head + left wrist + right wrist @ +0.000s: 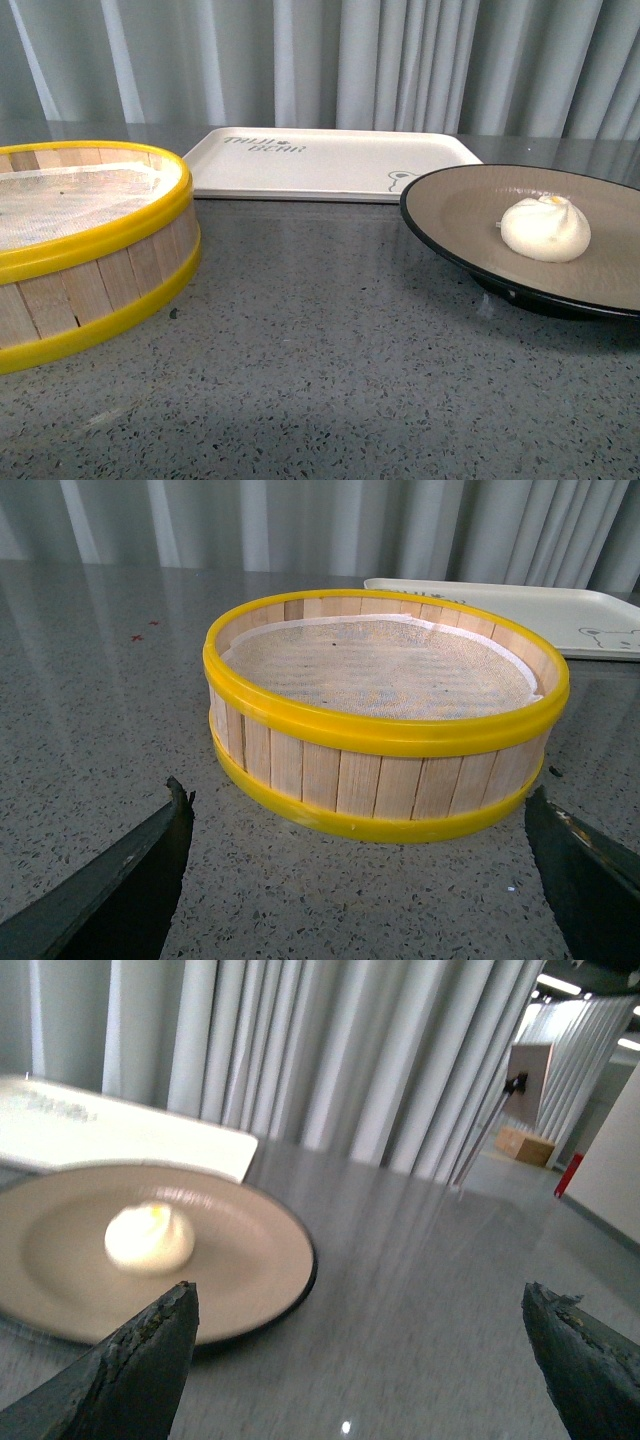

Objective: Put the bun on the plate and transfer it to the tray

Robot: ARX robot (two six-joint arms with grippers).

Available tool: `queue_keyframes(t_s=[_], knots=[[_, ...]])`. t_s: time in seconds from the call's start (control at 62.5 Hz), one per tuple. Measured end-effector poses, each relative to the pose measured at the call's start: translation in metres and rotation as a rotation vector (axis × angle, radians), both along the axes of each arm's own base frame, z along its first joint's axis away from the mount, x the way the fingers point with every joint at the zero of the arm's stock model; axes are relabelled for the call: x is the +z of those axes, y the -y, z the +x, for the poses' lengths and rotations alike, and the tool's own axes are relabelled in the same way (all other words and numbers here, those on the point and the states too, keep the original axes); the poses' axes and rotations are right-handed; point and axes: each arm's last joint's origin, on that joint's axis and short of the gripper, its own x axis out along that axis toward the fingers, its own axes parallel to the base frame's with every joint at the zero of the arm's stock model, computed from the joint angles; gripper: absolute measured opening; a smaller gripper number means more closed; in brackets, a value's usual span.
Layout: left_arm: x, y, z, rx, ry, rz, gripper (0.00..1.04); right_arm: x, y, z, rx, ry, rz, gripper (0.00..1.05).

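I am seeing the bun sitting on the plate, a bit right of its middle. The plate is resting on the table, just in front of the tray, near its right corner. My left end effector is hanging wide open, facing the steamer. My right end effector is hanging wide open near the plate.

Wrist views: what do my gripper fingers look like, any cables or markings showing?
Left gripper: two dark grey-black wedge fingers tapering to points, smooth-looking. Right gripper: same dark wedges, fingers with rougher, pitted edges. No cables, markings or arm links show; the front view shows neither arm.
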Motion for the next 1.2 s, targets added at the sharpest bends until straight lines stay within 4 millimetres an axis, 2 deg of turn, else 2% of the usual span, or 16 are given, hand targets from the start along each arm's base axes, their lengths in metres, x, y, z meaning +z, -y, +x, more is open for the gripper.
queue_keyframes(t_s=[0.112, 0.224, 0.384, 0.448, 0.528, 0.816, 1.2], knots=[[0.000, 0.000, 0.000, 0.000, 0.000, 0.000, 0.98, 0.026, 0.016, 0.025, -0.002, 0.005, 0.115, 0.96], [0.000, 0.000, 0.000, 0.000, 0.000, 0.000, 0.98, 0.044, 0.044, 0.062, -0.030, -0.122, 0.418, 0.96], [0.000, 0.000, 0.000, 0.000, 0.000, 0.000, 0.98, 0.044, 0.075, 0.099, -0.046, -0.335, 0.904, 0.96], [0.000, 0.000, 0.000, 0.000, 0.000, 0.000, 0.98, 0.045, 0.078, 0.105, -0.029, -0.392, 1.063, 0.96], [0.000, 0.000, 0.000, 0.000, 0.000, 0.000, 0.98, 0.042, 0.077, 0.108, -0.011, -0.450, 1.176, 0.96], [0.000, 0.000, 0.000, 0.000, 0.000, 0.000, 0.98, 0.019, 0.074, 0.124, -0.006, -0.588, 1.344, 0.96], [0.000, 0.000, 0.000, 0.000, 0.000, 0.000, 0.98, 0.004, 0.072, 0.154, 0.055, -0.672, 1.371, 0.96]])
